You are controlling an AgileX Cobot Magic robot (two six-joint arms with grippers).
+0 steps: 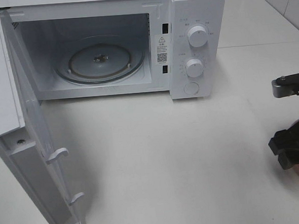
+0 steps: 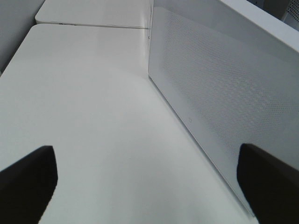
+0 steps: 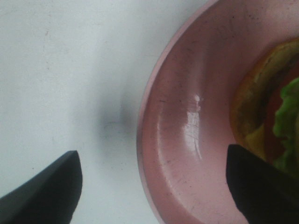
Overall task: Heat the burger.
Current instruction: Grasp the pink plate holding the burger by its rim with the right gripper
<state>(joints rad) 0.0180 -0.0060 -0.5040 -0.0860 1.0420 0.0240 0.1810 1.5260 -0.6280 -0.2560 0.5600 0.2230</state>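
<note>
Exterior high view: microwave [image 1: 196, 38] with door [image 1: 36, 164] swung wide, glass turntable [image 1: 100, 61] bare.
Food: burger [image 3: 275, 107] sits on a pink plate [image 3: 187, 140] on the desk [image 1: 167, 156], well out in front of the microwave, off its knob side.
Right arm: right gripper [image 3: 154, 186] spread wide astride the plate rim, grasping nothing.
Left arm: left gripper [image 2: 148, 182] released, empty, beside the microwave door's outer face.
Risk one: a pinch on the thin, glossy rim may slip; the plate tips and the burger slides off.
Risk two: the inner finger looks close to the bun; closing could shove it.
</note>
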